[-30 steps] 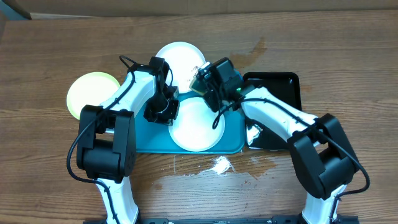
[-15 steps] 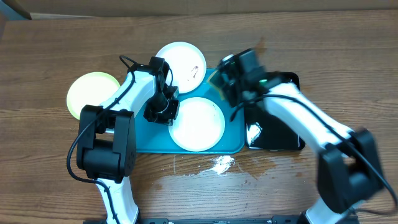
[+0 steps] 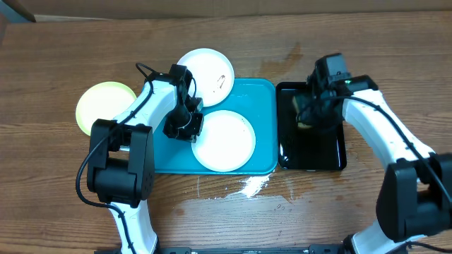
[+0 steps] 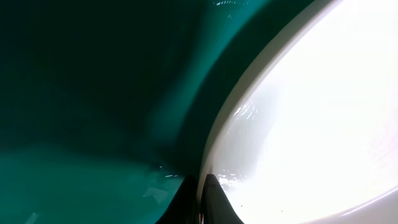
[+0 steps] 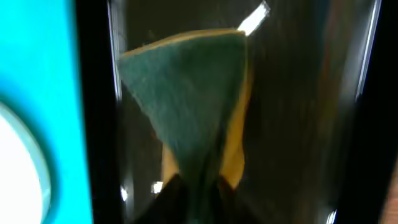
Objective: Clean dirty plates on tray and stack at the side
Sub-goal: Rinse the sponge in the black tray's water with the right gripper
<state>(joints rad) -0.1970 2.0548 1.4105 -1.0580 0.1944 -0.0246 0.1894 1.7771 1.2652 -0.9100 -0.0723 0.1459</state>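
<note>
From above, the left end effector (image 3: 185, 127) sits on the rim of a white plate (image 3: 226, 141) in the turquoise tray (image 3: 258, 99). A second white plate (image 3: 205, 67) overlaps the tray's far rim, and a lime-green plate (image 3: 102, 106) lies on the bench (image 3: 70, 56). The right end effector (image 3: 309, 116) hovers over the black tray (image 3: 318, 159).

The left wrist view shows the jaws pinched tight on the white plate's (image 4: 311, 124) rim.

In the blurred right wrist view, a green-and-yellow sponge (image 5: 193, 106) has its narrow end between the jaws. I cannot tell whether they clamp it.

Same two-tone look on both: the left arm (image 3: 147, 104) and right arm (image 3: 378, 130) are skinned in smooth white shells along the long links, while the joints and bases are wrapped in chunky black housings. A thin black cable (image 3: 143, 69) can be seen looped out near the left wrist.
</note>
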